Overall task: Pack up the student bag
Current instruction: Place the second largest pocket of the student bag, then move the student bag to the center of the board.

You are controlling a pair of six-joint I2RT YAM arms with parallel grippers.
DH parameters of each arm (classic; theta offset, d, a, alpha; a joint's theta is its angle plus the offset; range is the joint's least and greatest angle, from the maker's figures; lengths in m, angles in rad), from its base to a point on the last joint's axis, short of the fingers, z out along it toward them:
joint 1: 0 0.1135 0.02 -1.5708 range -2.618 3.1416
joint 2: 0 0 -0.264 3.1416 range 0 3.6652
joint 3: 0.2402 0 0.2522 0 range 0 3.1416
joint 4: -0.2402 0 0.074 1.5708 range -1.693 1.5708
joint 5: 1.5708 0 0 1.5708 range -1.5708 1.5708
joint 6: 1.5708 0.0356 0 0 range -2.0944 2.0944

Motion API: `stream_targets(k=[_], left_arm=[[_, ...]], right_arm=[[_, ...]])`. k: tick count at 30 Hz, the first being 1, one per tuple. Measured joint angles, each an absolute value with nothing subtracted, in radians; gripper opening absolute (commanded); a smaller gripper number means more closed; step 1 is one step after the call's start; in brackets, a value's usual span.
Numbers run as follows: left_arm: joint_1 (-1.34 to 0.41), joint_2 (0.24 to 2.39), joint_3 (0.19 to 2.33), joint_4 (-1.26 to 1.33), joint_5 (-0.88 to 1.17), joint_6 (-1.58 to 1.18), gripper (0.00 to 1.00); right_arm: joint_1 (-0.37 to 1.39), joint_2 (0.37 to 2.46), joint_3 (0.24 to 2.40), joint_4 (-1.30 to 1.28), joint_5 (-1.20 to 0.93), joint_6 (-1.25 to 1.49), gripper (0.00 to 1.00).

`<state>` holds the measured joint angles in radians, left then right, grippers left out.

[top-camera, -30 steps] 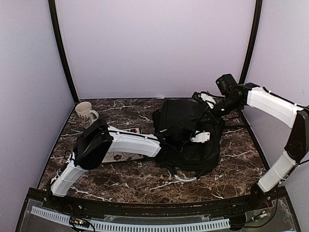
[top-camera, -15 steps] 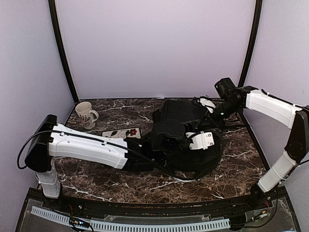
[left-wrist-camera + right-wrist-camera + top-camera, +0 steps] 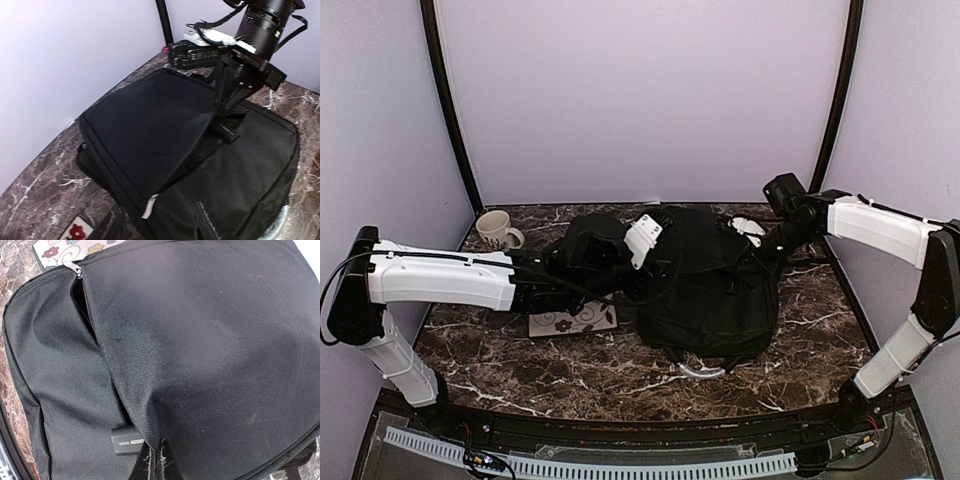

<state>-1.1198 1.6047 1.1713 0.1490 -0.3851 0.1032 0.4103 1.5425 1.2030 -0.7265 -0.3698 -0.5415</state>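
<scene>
Left gripper (image 3: 645,240) backs off the student bag (image 3: 710,290), jaws unreadable; right gripper's (image 3: 155,459) jaws keep pinching it open, likely about to let go.

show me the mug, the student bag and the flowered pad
mug (image 3: 495,232), top external view, on its side wall
student bag (image 3: 712,292), top external view, on its black front panel
flowered pad (image 3: 574,322), top external view, on its white cover

The bag (image 3: 720,300) is plain black. The table (image 3: 620,375) is dark brown marble, veined white. The mug (image 3: 496,230) is cream with a dark leafy motif. The card (image 3: 570,322) is white with flowers, one red.
</scene>
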Motion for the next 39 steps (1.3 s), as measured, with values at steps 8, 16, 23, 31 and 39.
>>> stream_targets(k=[8, 16, 23, 31, 39], left_arm=[[-1.119, 1.717, 1.217, 0.111, -0.29, -0.121, 0.61], [-1.008, 1.681, 1.156, 0.096, -0.191, -0.342, 0.62], [-0.944, 1.619, 1.061, 0.099, -0.093, -0.483, 0.62], [-0.938, 1.624, 1.05, 0.118, -0.007, -0.551, 0.6], [-0.926, 1.67, 1.015, 0.171, 0.043, -0.607, 0.58]], right_arm=[[0.41, 1.509, 1.203, -0.746, -0.35, -0.566, 0.56], [0.456, 1.394, 1.132, -0.756, -0.269, -0.659, 0.72], [0.524, 1.425, 1.094, -0.732, -0.127, -0.699, 0.63], [0.537, 1.549, 1.122, -0.649, 0.026, -0.669, 0.55], [0.57, 1.621, 1.177, -0.536, 0.104, -0.582, 0.56]])
